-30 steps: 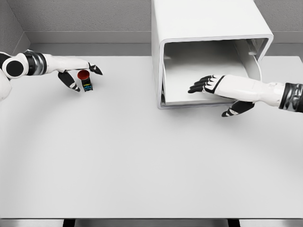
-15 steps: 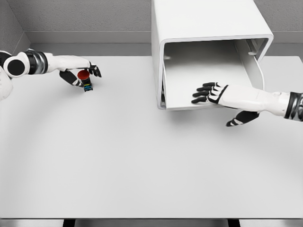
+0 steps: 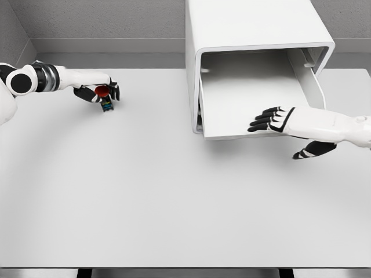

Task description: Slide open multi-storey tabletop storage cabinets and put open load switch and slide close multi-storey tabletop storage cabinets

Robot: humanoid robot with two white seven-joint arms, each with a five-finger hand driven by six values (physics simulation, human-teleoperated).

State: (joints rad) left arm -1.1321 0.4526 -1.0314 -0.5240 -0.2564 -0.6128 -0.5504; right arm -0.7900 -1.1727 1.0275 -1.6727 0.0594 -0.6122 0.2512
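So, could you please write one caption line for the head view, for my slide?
Left hand closes on the red-topped load switch while the right hand rests on the pulled-out cabinet drawer.

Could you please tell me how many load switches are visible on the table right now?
1. The load switch, red-capped, is at the table's far left, with the left hand closed around it. None shows in the pulled-out drawer; the cabinet's interior is hidden.

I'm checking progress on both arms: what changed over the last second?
The left hand closed its fingers around the load switch, which earlier stood between spread fingers. The right hand drew back rightward, and the drawer came further out with it. The cabinet and table stayed put; the switch barely shifted.
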